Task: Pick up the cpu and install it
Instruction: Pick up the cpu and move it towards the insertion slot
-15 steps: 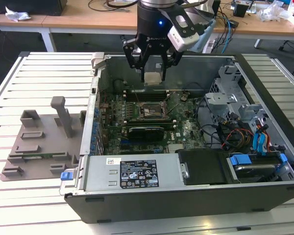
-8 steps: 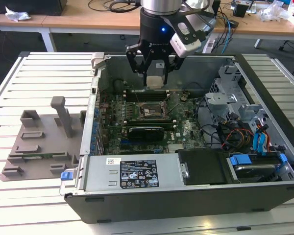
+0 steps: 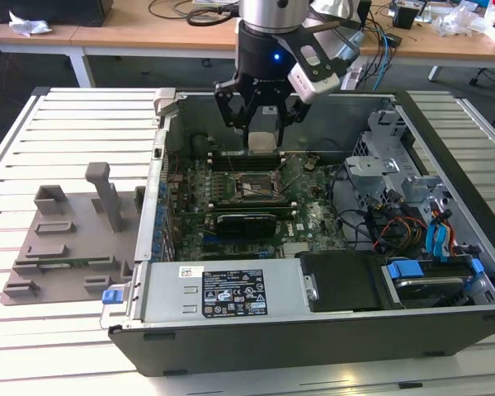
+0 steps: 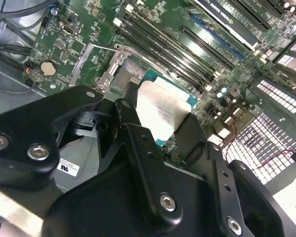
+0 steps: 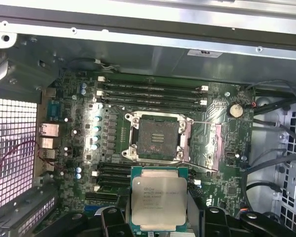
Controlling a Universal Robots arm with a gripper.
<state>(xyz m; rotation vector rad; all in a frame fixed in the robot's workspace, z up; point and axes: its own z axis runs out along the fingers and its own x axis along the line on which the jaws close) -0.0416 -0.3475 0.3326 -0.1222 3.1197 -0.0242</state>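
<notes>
Hand (image 3: 263, 122) pinches the flat, square, silvery-topped cpu (image 5: 159, 202) by its edges over the green motherboard (image 5: 222, 148), near its metal-framed socket (image 5: 158, 138), inside the open metal case (image 3: 330, 342).

Open computer case (image 3: 313, 340) on slatted table (image 3: 74, 140); grey tray (image 3: 62, 247) beside it

Inside open computer case (image 3: 231, 346), pincer (image 3: 262, 122) grips cpu (image 3: 263, 137) above socket (image 3: 254, 188); grey tray (image 3: 62, 247) beside case.
</notes>
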